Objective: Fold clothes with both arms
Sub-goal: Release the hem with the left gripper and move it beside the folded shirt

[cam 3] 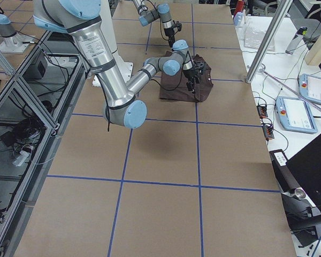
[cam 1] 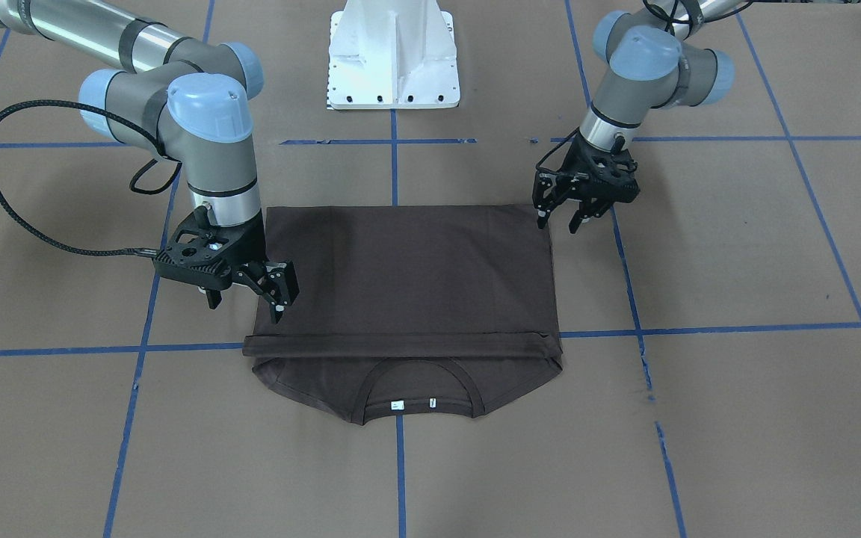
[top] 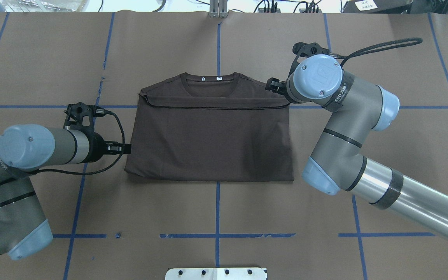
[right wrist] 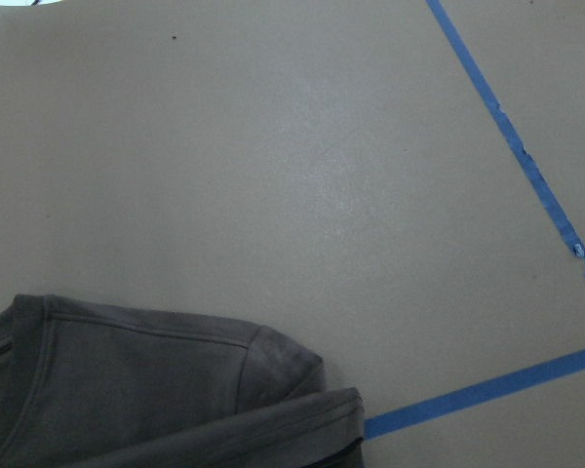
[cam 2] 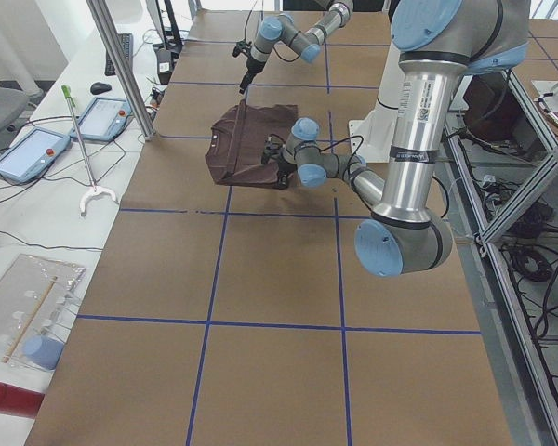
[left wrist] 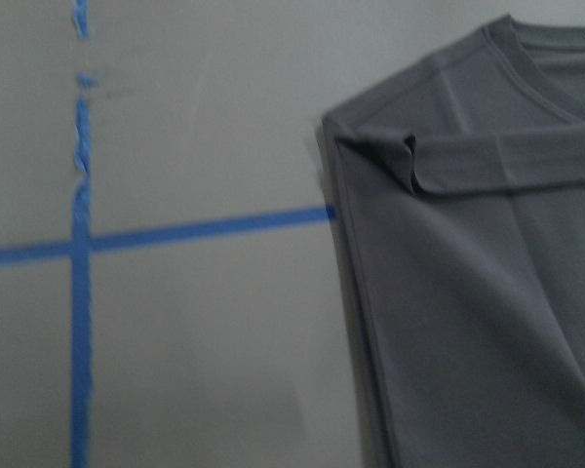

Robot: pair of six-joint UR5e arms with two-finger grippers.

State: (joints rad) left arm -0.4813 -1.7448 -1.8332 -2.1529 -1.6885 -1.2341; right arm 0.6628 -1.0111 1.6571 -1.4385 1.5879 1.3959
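The shirt (cam 1: 400, 269) is laid folded on the table (cam 1: 699, 433). The left claw (cam 1: 559, 223) is partly spread and closing. The right claw (cam 1: 272, 295) is spread.

Bench (top: 364, 58) lies bare on all sides of the T-shirt (top: 212, 144); widest free strips are beyond its left and right sides. Pedestal (cam 1: 393, 60) blocks the robot-side middle, apart from the hem. Right claw (cam 1: 245, 305) hangs over one shirt edge and left claw (cam 1: 559, 223) just beside the opposite corner. Their arms span both flanks. Tape lines (top: 217, 210) lie flat.
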